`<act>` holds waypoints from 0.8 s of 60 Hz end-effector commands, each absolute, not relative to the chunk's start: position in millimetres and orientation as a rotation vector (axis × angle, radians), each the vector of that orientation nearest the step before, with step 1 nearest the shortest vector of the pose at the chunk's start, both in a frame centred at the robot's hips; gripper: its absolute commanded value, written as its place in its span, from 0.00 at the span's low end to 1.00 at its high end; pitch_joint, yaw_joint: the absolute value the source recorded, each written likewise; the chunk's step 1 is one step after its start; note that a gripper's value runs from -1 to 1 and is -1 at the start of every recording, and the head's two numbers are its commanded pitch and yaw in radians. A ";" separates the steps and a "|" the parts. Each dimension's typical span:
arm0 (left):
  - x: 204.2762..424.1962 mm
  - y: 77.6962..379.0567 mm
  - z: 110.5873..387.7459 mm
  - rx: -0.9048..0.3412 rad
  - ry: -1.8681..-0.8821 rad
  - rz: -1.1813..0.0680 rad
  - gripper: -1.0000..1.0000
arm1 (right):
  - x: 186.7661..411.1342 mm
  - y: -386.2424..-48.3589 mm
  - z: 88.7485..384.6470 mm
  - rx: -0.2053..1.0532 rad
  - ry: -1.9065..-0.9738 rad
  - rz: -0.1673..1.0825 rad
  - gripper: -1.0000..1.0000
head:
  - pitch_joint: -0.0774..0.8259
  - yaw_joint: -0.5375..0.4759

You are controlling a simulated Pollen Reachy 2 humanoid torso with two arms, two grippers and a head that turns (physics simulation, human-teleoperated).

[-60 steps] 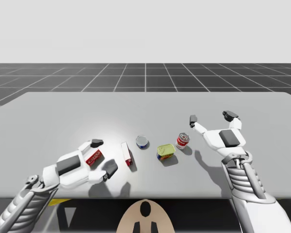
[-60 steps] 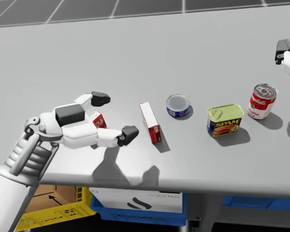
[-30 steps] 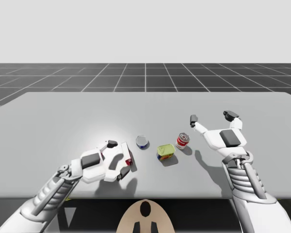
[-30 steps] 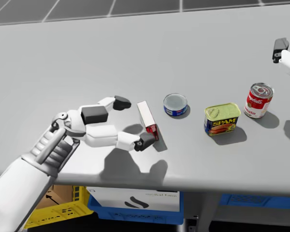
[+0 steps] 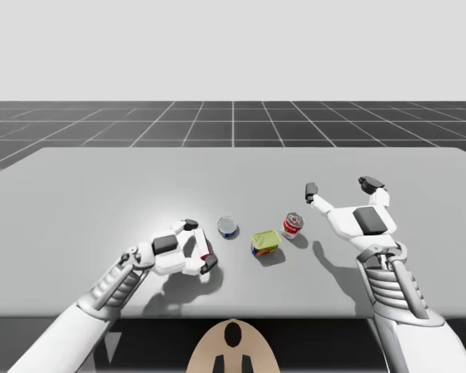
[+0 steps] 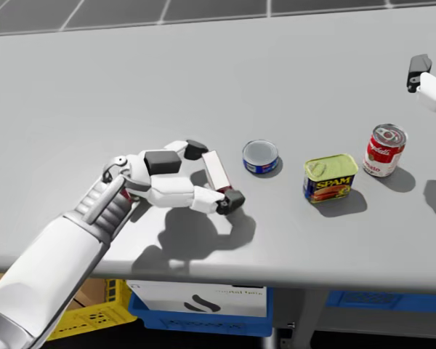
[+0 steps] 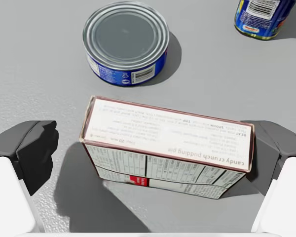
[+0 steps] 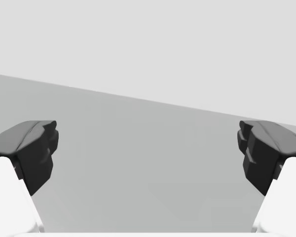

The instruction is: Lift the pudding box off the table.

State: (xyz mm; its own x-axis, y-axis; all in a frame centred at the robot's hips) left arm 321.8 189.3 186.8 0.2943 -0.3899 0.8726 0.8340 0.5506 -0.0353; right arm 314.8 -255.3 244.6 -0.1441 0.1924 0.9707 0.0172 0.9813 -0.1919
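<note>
The pudding box [image 7: 167, 143], a narrow white box with red ends, stands on its long edge on the grey table [image 5: 101, 186]. My left gripper [image 7: 153, 148] is open and straddles it lengthwise. One fingertip [image 7: 266, 148] is against one end, the other fingertip [image 7: 37, 148] a little off the opposite end. The high view shows the box [image 5: 205, 250] inside the left gripper [image 5: 198, 247]; the head view shows the box [image 6: 213, 167] and gripper [image 6: 214, 177] likewise. My right gripper [image 5: 338, 186] hovers open above the table's right side, holding nothing [image 8: 148, 153].
A flat blue can [image 5: 227, 227] lies just beyond the box. A green-lidded rectangular tin [image 5: 265, 243] and a red-and-white can [image 5: 292, 226] stand further right. Crates and a white carton [image 6: 196, 302] sit under the table's front edge.
My left arm has swung right and lowered, bringing its open fingers around the pudding box. The right arm has held still. My head has turned slightly.
</note>
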 end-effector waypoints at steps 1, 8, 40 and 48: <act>325.8 183.9 176.4 -0.545 -0.928 -0.869 0.00 | 314.3 -255.5 245.6 -0.155 -1.714 0.149 0.00 | 0.89 0.68; 320.5 181.6 171.9 -0.536 -0.923 -0.885 0.18 | 313.9 -255.7 246.4 -0.154 -1.716 0.147 0.00 | 0.88 0.68; 315.0 183.3 171.0 -0.508 -0.943 -0.912 1.00 | 311.2 -255.0 249.2 -0.115 -1.689 0.109 0.00 | 0.60 0.70; 315.6 183.3 172.8 -0.507 -0.946 -0.916 1.00 | 311.9 -254.7 249.8 -0.100 -1.684 0.100 0.00 | 0.52 0.70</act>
